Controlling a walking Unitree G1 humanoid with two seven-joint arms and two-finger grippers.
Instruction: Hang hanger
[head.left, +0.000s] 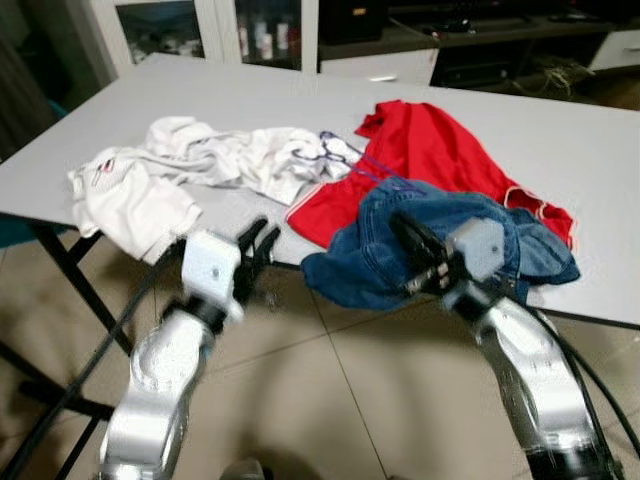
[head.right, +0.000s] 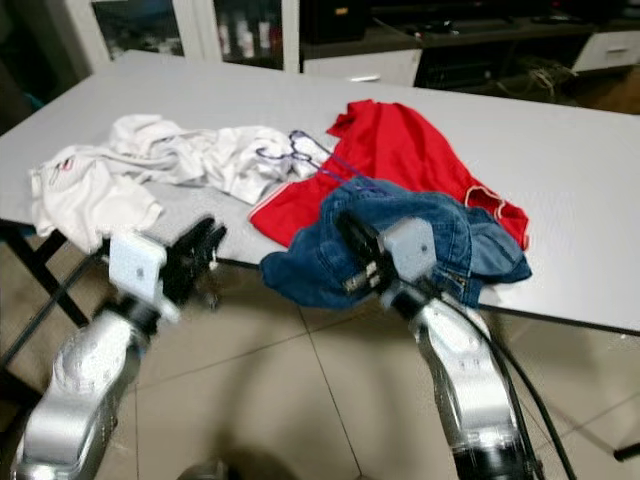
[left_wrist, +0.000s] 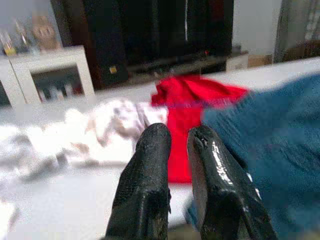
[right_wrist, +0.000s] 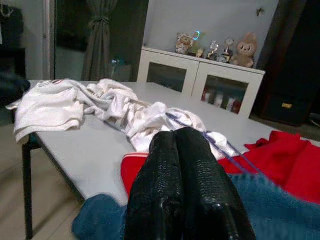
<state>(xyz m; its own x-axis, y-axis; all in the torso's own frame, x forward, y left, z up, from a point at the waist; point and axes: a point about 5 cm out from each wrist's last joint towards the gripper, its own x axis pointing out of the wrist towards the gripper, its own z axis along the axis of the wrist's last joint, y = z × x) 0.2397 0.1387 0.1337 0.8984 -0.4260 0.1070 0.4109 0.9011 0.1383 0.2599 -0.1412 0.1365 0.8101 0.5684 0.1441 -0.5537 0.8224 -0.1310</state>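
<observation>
The right claw (head.left: 405, 228), fingers pressed together, hovers against the blue jeans (head.left: 400, 250). Just beyond it lies the purple hanger (head.left: 352, 160), between white clothes (head.left: 200, 160) and red garment (head.left: 430, 150) on the desk (head.left: 560, 140). The left claw (head.left: 258, 248), narrowly parted, hangs at the desk's near edge.

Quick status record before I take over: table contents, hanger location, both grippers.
table: grey, holds three garments
white garment: crumpled, robot's left part of table
red garment: spread mid-table, partly under the denim
denim garment: bunched at near edge, overhanging it
hanger: thin purple wire, lying where white and red garments meet
left gripper: at near table edge, fingers slightly apart, holding nothing
right gripper: over the denim, fingers together, pointing toward the hanger
hanger status: not yet grasped
</observation>
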